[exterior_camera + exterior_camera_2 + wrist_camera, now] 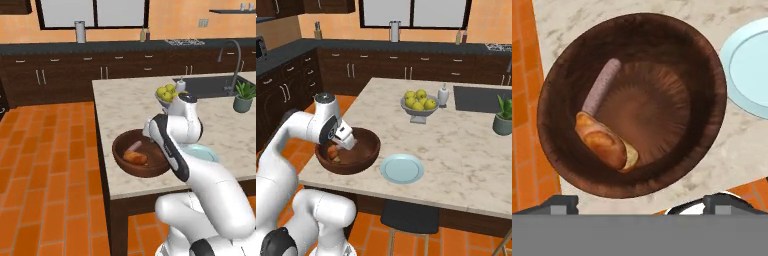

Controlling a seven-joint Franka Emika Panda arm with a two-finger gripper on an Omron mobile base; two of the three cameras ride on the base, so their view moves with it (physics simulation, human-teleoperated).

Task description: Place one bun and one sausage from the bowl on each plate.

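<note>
The dark brown wooden bowl (698,75) sits near the counter's front edge, also seen as the bowl (122,160) and the bowl (363,156). Inside it, on one side, lie a golden bun (604,142) and a pinkish sausage (602,87), end to end and touching. Both also appear from the left base, the bun (135,158) with the sausage (134,146) just behind it. A pale blue plate (749,65) lies bare beside the bowl, also seen as the plate (402,168). My gripper (642,202) hovers open above the bowl with its fingertips wide apart and nothing between them, and shows as the gripper (345,142) over the bowl's left side.
A grey footed bowl of yellow-green fruit (418,105) stands further back on the island, with a white bottle (443,95) beside it. A sink (478,99) and a potted plant (503,119) are at the right. A dark stool (408,217) stands below the counter's front edge.
</note>
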